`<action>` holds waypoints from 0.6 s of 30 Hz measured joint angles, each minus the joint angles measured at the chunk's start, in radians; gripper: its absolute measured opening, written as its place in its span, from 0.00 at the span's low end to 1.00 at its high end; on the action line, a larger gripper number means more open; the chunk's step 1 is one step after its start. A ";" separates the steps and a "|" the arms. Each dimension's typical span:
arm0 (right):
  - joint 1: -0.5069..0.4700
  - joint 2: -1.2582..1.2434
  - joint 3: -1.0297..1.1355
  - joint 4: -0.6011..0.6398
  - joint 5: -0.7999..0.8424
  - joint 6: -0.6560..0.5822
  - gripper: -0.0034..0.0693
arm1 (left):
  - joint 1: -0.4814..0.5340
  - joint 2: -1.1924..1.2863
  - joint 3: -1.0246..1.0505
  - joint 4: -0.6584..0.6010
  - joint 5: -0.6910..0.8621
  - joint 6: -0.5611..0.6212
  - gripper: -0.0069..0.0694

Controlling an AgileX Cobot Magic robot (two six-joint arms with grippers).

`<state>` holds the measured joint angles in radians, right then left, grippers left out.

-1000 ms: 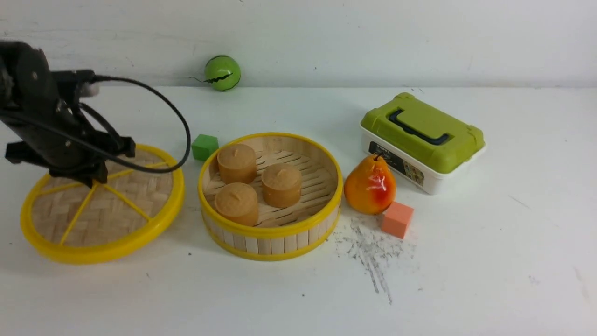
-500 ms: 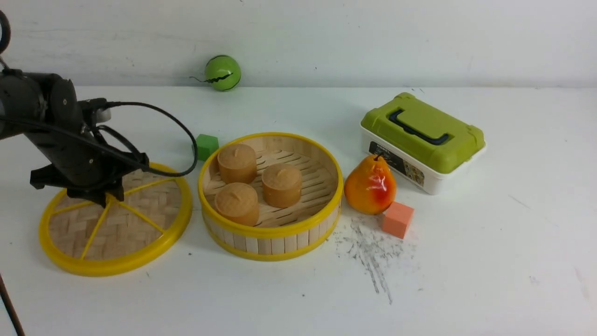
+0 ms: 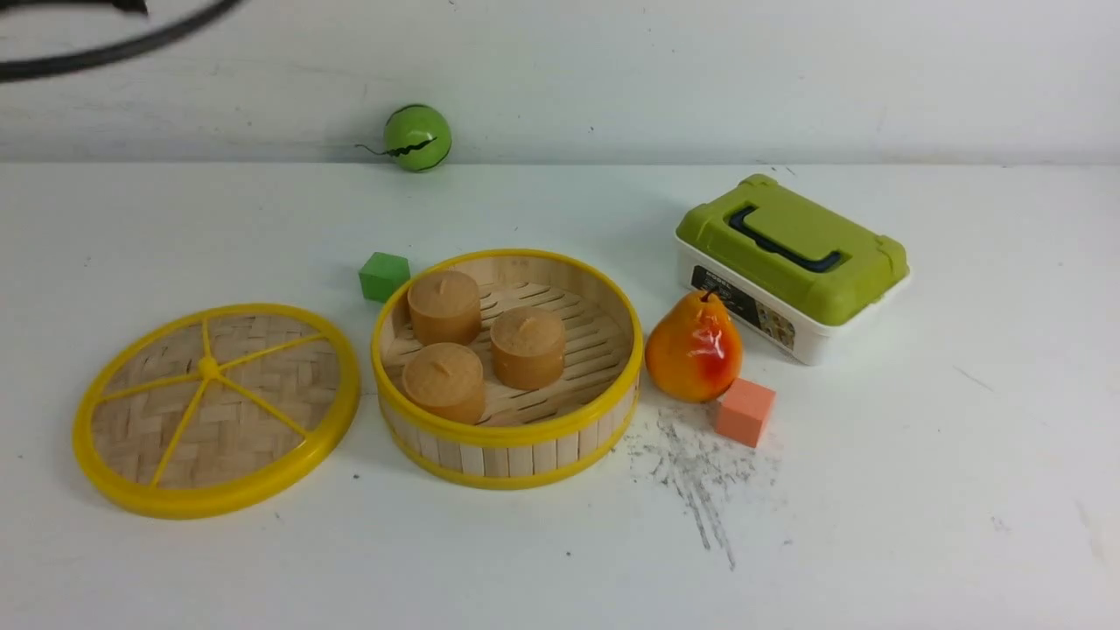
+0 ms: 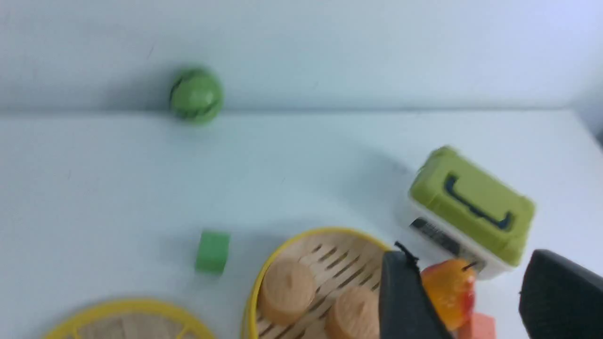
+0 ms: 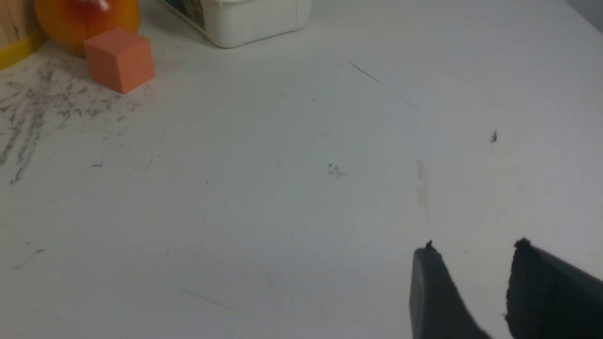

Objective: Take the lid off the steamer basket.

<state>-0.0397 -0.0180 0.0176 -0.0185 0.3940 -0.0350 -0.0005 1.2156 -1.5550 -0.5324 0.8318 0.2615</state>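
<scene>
The lid (image 3: 214, 409), a woven bamboo disc with yellow rim and spokes, lies flat on the table left of the steamer basket (image 3: 507, 437). The basket stands uncovered with three tan buns (image 3: 528, 346) inside. In the left wrist view the lid's rim (image 4: 127, 308) and the basket (image 4: 320, 245) show low in the picture. My left gripper (image 4: 466, 263) is open and empty, raised high above the table; only its cable shows in the front view. My right gripper (image 5: 473, 247) is open and empty over bare table, right of the basket.
A green cube (image 3: 384, 276) sits behind the basket's left side. A pear (image 3: 695, 348) and an orange cube (image 3: 745, 411) stand right of the basket. A white box with a green lid (image 3: 792, 262) is behind them. A green ball (image 3: 417, 136) lies at the wall.
My left gripper has let go of the lid, which now lies flat, and has risen up and out of the front view. The basket has not moved.
</scene>
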 joint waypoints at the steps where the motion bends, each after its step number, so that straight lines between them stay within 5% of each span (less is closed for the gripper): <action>1: 0.000 0.000 0.000 0.000 0.000 0.000 0.38 | 0.000 -0.025 0.001 -0.003 0.000 0.006 0.51; 13: 0.000 0.000 0.000 0.000 0.000 0.000 0.38 | 0.000 -0.862 0.598 0.015 -0.220 0.082 0.08; 18: 0.000 0.000 0.000 0.000 0.000 0.000 0.38 | 0.000 -1.078 0.832 0.024 -0.171 0.027 0.07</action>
<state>-0.0397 -0.0180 0.0176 -0.0185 0.3940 -0.0350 -0.0005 0.1374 -0.7226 -0.5087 0.6607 0.2880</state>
